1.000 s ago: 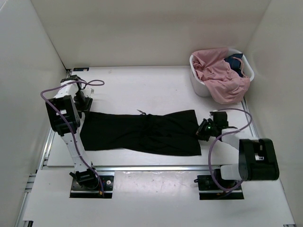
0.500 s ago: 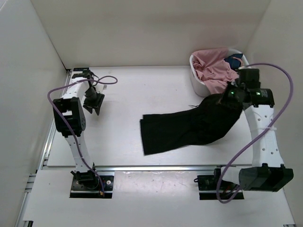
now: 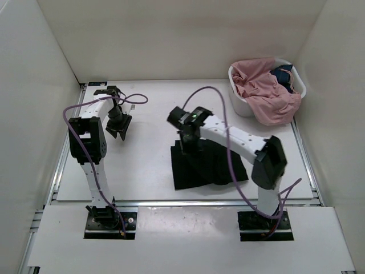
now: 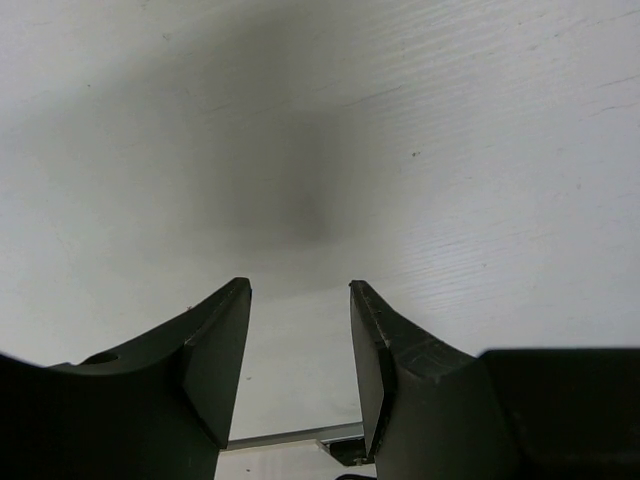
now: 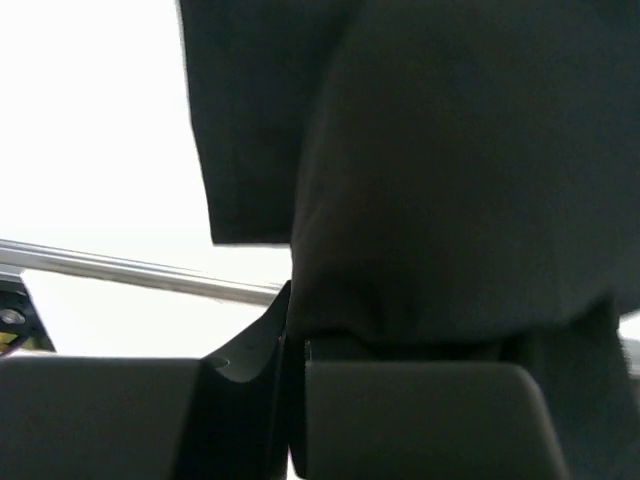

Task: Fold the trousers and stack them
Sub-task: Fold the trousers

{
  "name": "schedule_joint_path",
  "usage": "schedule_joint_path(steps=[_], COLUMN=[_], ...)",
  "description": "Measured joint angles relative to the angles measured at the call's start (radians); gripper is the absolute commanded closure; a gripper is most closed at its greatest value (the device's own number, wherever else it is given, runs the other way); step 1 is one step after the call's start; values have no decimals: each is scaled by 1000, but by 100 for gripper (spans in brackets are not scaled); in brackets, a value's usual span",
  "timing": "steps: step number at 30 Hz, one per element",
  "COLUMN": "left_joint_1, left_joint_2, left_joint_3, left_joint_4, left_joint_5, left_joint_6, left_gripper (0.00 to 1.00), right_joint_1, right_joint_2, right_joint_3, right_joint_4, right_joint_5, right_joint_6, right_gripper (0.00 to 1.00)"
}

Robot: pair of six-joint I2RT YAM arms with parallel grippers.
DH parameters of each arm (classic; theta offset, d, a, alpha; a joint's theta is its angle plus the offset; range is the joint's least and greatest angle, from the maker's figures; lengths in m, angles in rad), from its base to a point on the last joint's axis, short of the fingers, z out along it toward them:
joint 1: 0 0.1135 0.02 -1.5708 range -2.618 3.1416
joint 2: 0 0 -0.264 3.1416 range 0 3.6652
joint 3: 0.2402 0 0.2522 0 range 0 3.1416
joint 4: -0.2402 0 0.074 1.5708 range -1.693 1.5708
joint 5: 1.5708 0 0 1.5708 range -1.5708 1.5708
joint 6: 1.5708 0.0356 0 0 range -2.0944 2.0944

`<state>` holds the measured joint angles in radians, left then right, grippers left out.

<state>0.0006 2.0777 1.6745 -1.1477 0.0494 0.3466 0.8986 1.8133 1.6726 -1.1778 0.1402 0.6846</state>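
Note:
The black trousers (image 3: 208,165) lie doubled over on the white table (image 3: 148,108), right of centre. My right gripper (image 3: 187,142) is shut on their upper layer at the fold's far left corner; in the right wrist view the dark cloth (image 5: 450,180) fills the centre and right of the frame and runs between the closed jaws. My left gripper (image 3: 118,130) is open and empty above the bare table at the far left; its fingers (image 4: 215,350) stand apart over white surface.
A white basket (image 3: 242,103) at the back right holds pink clothes (image 3: 265,91) and something dark blue. White walls close in the table on three sides. A metal rail (image 3: 171,202) runs along the table's near edge.
My right gripper has carried the trousers' right end leftward over the rest, folding them in half. My left gripper has stayed open and empty at the far left, moving only a little.

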Motion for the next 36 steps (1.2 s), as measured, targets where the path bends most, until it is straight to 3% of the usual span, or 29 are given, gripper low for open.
schedule_joint_path(steps=[3,5,6,8,10,17,20,24,29,33,36], left_joint_1=[0,0,0,0,0,0,0,0,-3,-40,-139], left_joint_2=[0,3,4,5,5,6,6,6,6,-8,-71], left_joint_3=[-11,-12,-12,-12,-12,-12,-12,-12,-2,13,9], left_joint_4=[1,1,1,1,3,7,8,6,-6,-16,-17], left_joint_5=[0,0,0,0,-2,-14,-16,-16,-14,3,20], left_joint_6=[-1,-1,-1,-1,-1,-1,0,3,18,42,84], left_gripper=[44,44,44,44,44,44,44,43,43,43,41], right_joint_1=[68,85,86,82,78,153,222,246,150,23,-27], right_joint_2=[132,197,222,267,303,302,233,11,-249,-359,-378], right_joint_3=[127,170,180,193,206,296,288,106,-156,-365,-492], right_joint_4=[-2,5,2,2,5,124,195,317,424,458,463], right_joint_5=[12,18,19,21,8,-86,-147,-186,-129,-53,6], right_joint_6=[6,3,1,-11,-34,-217,-286,-332,-293,-211,-145], right_gripper=[100,92,83,53,44,43,35,33,31,38,48])
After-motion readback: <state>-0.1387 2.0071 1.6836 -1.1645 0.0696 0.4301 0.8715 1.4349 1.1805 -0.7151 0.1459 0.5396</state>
